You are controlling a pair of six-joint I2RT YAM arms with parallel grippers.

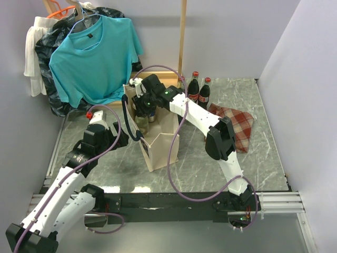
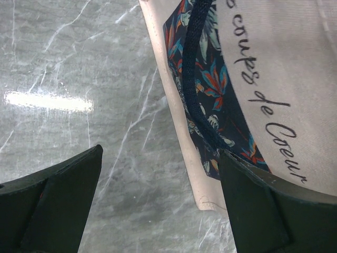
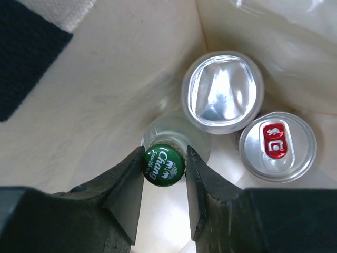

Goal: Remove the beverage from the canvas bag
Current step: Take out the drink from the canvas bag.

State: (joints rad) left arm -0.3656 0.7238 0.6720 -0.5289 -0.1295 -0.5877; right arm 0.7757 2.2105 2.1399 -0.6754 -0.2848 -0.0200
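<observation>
Claw on my right arm (image 3: pixel 164 156) is clenched on the green-capped bottle (image 3: pixel 165 167), one finger on each side of the cap, which reads Chang. Only my right wrist view shows this. The bottle stands upright deep inside the canvas bag (image 3: pixel 105 95), close to its pale inner wall, with a silver-topped can (image 3: pixel 222 92) just beside it and a red-tabbed can (image 3: pixel 278 146) next to that.

The overhead view shows some of the contents. It also shows my right arm reaching down into the open mouth of the bag, which stands upright near the middle of the counter (image 1: pixel 263 153).

My left claw (image 2: pixel 160 158) is released, its fingers spread wide. Its wrist view shows bare marble between them, and at the right finger the bag's outer side, with a navy handle (image 2: pixel 190 79) over floral fabric beside cursive lettering.

From above I also see two dark bottles (image 1: pixel 199 90) with red caps at the far edge, a plaid cloth (image 1: pixel 234 124) lying toward the right edge, and a teal shirt (image 1: pixel 95 58) hanging beyond the far-left corner.
</observation>
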